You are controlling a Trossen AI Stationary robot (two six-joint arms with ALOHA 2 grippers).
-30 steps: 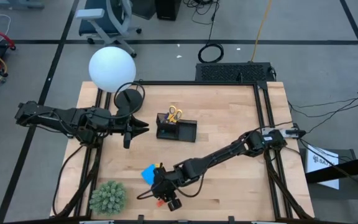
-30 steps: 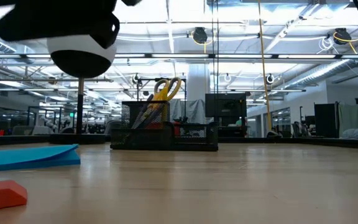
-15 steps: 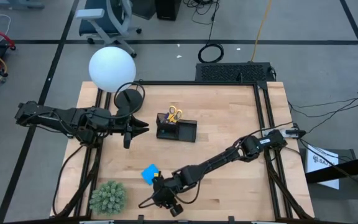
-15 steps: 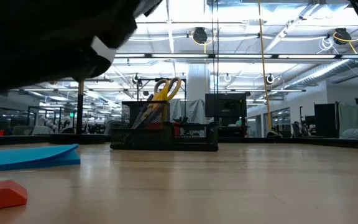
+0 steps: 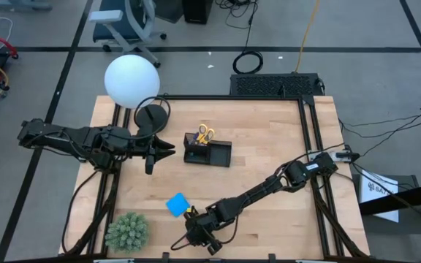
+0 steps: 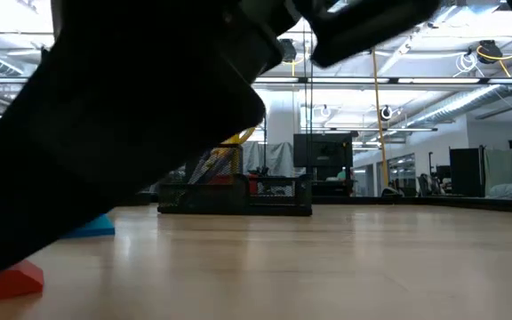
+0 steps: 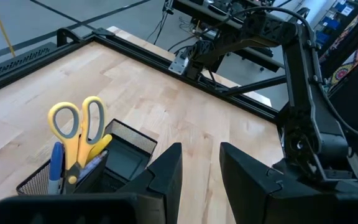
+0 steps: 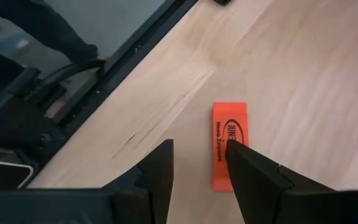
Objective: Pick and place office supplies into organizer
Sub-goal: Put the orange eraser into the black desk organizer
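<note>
Table: wooden top in a black frame.

Organizer: black mesh, near the middle of the table, toward the far edge. Its taller section holds the scissors, yellow-handled, standing handles up, with pens beside them. Its lower tray section is open at the top; what lies in it cannot be told.

Note pad: blue, square, flat on the table toward the near left corner, set cornerwise to the edges.

Eraser: small orange-red block with dark print, flat on the wood at the near edge, just beside the note pad on its near side; seen low at the picture's left in the low view.

Right gripper: at the near edge, low over the table, fingers apart, empty, pointing at the eraser; the eraser's near end shows in the gap between the fingertips. Contact cannot be told.

Left gripper: above the table's left part, just left of the organizer, fingers a little apart, empty.

Lamp: white globe over the far left corner, with a round black base.

Plant: green, spiky, at the near left corner.
</note>
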